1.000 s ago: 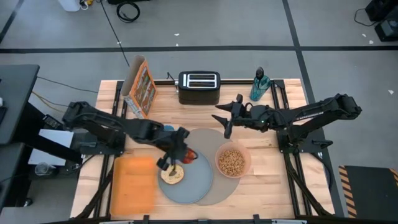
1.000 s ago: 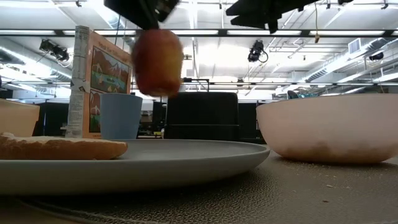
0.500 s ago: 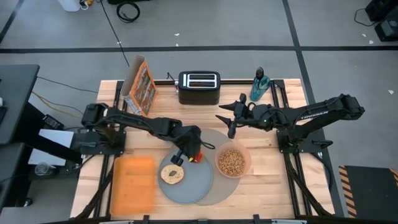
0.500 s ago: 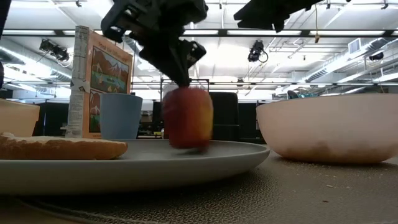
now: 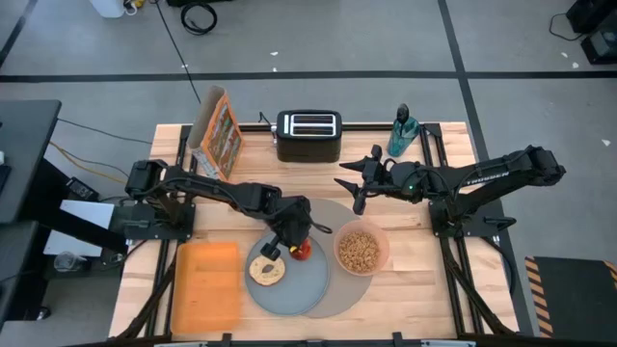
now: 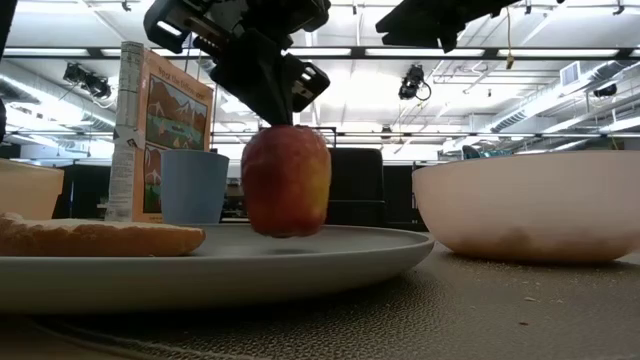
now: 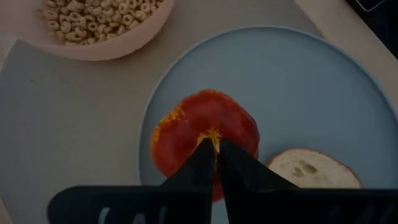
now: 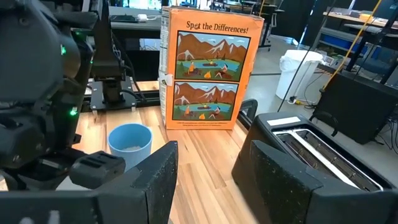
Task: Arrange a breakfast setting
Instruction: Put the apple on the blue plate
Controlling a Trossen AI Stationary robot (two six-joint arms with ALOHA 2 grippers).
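**Apple held at the plate, right arm parked**

Left gripper (image 5: 293,234) sits over the plate (image 5: 313,284), fingers pinched together on the stem end of the apple (image 5: 301,251). Low view: apple (image 6: 286,181) hangs just above the plate surface, a thin gap under it; can't tell if it touches. It's at the plate's far-right part, close to the rim facing the bowl (image 5: 361,248). Bagel (image 5: 266,270) lies flat on the plate's left part, just beside the apple, not touching.

Plate overlaps the grey mat (image 5: 345,291), mid-table toward the near edge. Bowl of cereal rests on the mat's right part, just beside the plate rim. Little room between apple and bowl; bare plate surface toward the near edge.

Orange board (image 5: 204,287) at the near-left corner. Toaster (image 5: 308,135) at the far edge centre, green bottle (image 5: 401,131) far right, blue cup (image 8: 130,141) near the cereal box (image 5: 218,133) far left.

Right gripper (image 5: 353,185) hovers off the mat's far edge, fingers spread apart, holding nothing.

Box front reads "Spot the Differences!" (image 8: 215,27).
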